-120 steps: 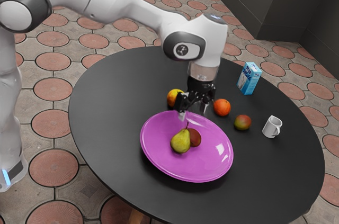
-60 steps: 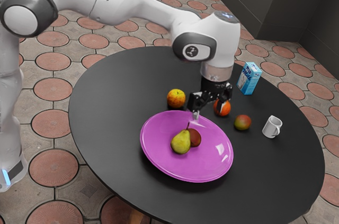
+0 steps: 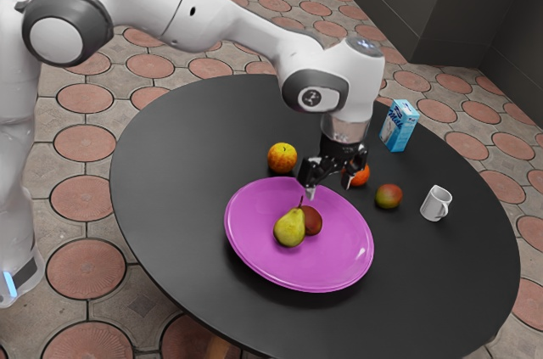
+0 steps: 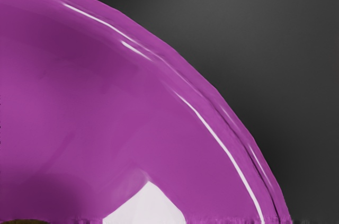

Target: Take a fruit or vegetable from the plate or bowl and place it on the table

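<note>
my gripper (image 3: 329, 187) is spread apart, raised near the plate's (image 3: 333, 250) 1 o'clock rim, exterior view

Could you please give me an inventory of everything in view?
Plate: one, magenta, on the table
Pear: one, yellow-green, on the plate
Round fruit: one, dark red, beside the pear
Apple-like fruit: one, yellow-orange, on the table
Orange: one, orange, on the table, partly hidden
Mango-like fruit: one, red and green, on the table
Mug: one, white, on the table
Milk carton: one, blue and white, on the table
Table: one, black, on the floor
Floor: one, grey with reddish discs
Walls or cabinets: dark grey, behind
Arm: one, white and grey, over the table
End effector: one, black, open above the plate
</note>
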### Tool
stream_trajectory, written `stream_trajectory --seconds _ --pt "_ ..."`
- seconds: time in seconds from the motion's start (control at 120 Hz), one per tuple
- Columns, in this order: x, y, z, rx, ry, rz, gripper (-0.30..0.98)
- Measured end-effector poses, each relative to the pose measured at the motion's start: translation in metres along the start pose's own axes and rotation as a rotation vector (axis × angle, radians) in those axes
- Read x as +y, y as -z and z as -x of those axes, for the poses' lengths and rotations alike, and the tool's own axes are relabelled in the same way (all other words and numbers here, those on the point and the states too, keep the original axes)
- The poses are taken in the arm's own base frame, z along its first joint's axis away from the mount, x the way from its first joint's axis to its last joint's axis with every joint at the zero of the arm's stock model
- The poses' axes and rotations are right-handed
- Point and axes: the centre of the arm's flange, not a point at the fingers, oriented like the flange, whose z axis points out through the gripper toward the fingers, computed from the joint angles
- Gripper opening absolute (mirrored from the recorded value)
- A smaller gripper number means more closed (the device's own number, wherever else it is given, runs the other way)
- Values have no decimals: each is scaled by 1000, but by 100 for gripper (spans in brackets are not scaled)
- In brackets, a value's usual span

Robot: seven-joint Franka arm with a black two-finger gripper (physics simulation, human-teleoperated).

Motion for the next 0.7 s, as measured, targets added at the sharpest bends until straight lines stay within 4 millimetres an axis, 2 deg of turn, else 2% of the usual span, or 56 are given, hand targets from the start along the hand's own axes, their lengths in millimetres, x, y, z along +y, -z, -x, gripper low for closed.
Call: stream_trajectory --seconds 0.15,0.3,0.533,0.7 --pt "-16 -5 11 -6 -28 -2 69" --pt "-20 -5 18 -15 -42 10 71" --pt "-22 15 15 -35 -41 49 69" --pt "-35 2 15 -60 -24 5 68"
